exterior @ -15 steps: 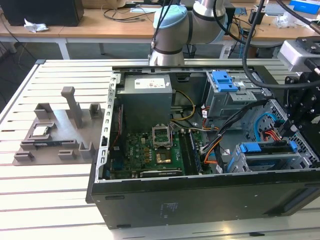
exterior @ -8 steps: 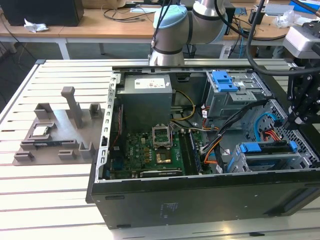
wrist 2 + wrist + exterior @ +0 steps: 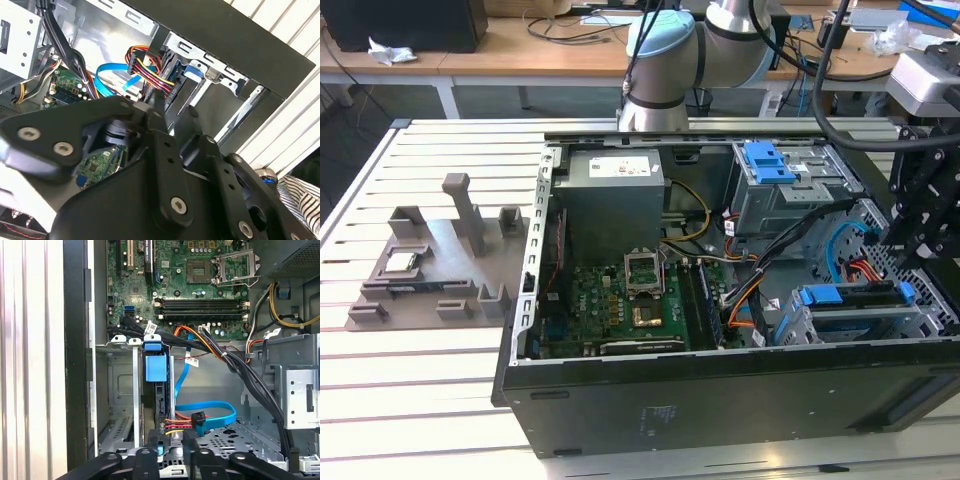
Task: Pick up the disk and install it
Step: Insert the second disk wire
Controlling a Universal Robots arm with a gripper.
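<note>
Count from the exterior view: one open computer case (image 3: 720,390), one motherboard (image 3: 620,305), one grey fixture plate (image 3: 430,265). Two blue-handled drive carriers (image 3: 850,296) (image 3: 768,162) visible. In my first wrist view, two memory sticks (image 3: 200,307) seated.

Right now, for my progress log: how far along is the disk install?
The disk stands edge-on in a slot of the drive cage, so insertion looks largely done. The gripper sits at the disk's end. Whether the disk is fully seated or released can't be told.

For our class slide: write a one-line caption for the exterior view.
Robot end effector poised above blue-framed disk in open computer case.
</note>
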